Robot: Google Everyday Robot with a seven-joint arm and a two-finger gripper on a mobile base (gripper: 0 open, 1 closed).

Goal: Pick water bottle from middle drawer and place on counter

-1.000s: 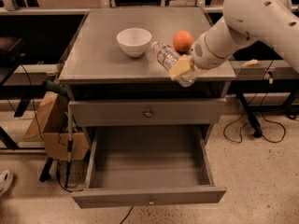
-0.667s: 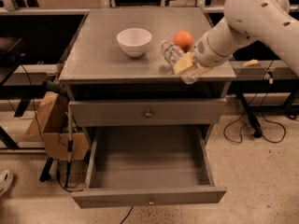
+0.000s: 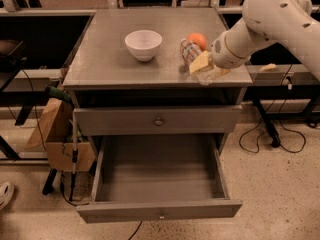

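Observation:
The water bottle (image 3: 188,49), clear with a reddish-and-white label, stands tilted over the right part of the counter (image 3: 100,59), next to the orange fruit (image 3: 198,40). My gripper (image 3: 205,66) is at the counter's right front, shut on the bottle's lower end; I cannot tell whether the bottle touches the counter. The middle drawer (image 3: 156,176) is pulled wide open below, and its grey inside is bare.
A white bowl (image 3: 143,44) sits on the counter left of the bottle. A shut grey drawer front (image 3: 159,120) is above the open one. A cardboard box (image 3: 55,134) and cables lie on the floor at the left; more cables lie at the right.
My gripper has carried the bottle a little back and to the right over the counter, closer to the orange fruit, and the bottle now stands more upright.

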